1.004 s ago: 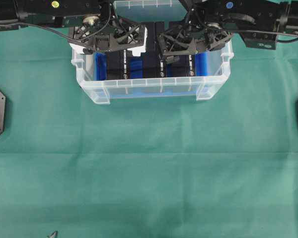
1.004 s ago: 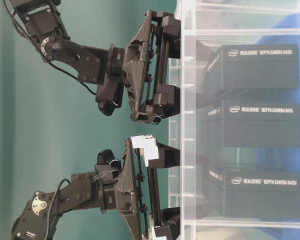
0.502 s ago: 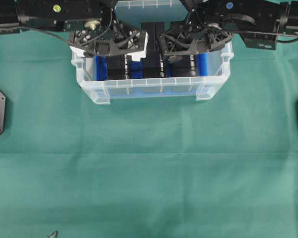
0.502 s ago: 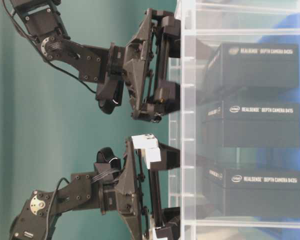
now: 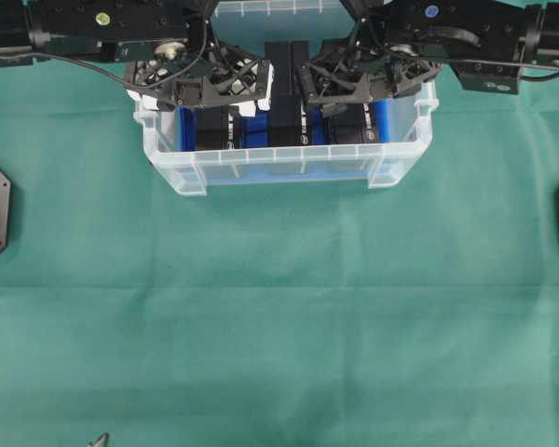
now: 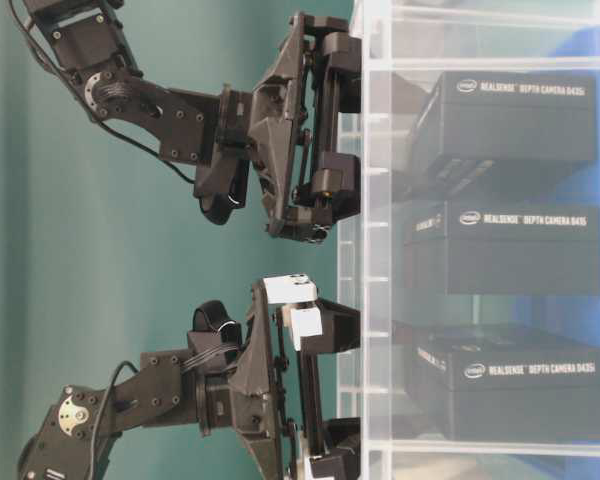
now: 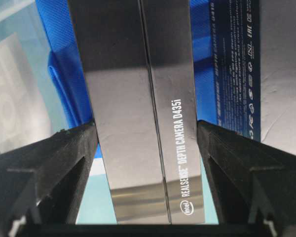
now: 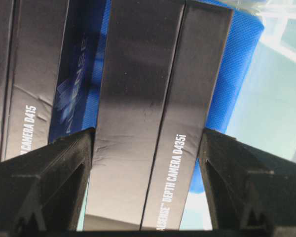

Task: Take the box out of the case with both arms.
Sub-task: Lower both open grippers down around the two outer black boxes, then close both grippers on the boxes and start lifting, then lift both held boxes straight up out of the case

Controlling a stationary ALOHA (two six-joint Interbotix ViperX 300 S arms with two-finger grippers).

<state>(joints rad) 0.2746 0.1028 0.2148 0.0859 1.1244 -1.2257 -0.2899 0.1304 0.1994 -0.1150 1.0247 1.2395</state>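
large clear translucent plastic case (image 5: 284, 166) with a rimmed edge sits at the far middle of the green cloth-covered table (image 5: 279, 307), a blue sheet (image 5: 379, 118) lining its bottom. three black rectangular cardboard boxes stand on edge inside, side by side, white camera lettering along their narrow faces.

left: black left gripper (image 5: 203, 86) reaches down over the case rim, its fingers (image 7: 69, 158) clamped on the left black box (image 7: 138, 113), pads flat against both broad faces in the wrist view. the box surface is smooth, slightly glossy, with sharp straight edges and a seam down the middle. blue lining and clear wall show just beside it, little room on that side.

middle: the middle black box (image 5: 282, 119) stands between the two grippers, ungripped, close to both neighbours.

right: black right gripper (image 5: 349, 82) likewise dips into the case, its fingers (image 8: 59, 168) pressed onto the right black box (image 8: 153, 113), which leans a little in the wrist view. faint creases mark its face. blue lining and clear wall lie beyond its outer edge.

near half of the green cloth lies open and flat in front of the case.
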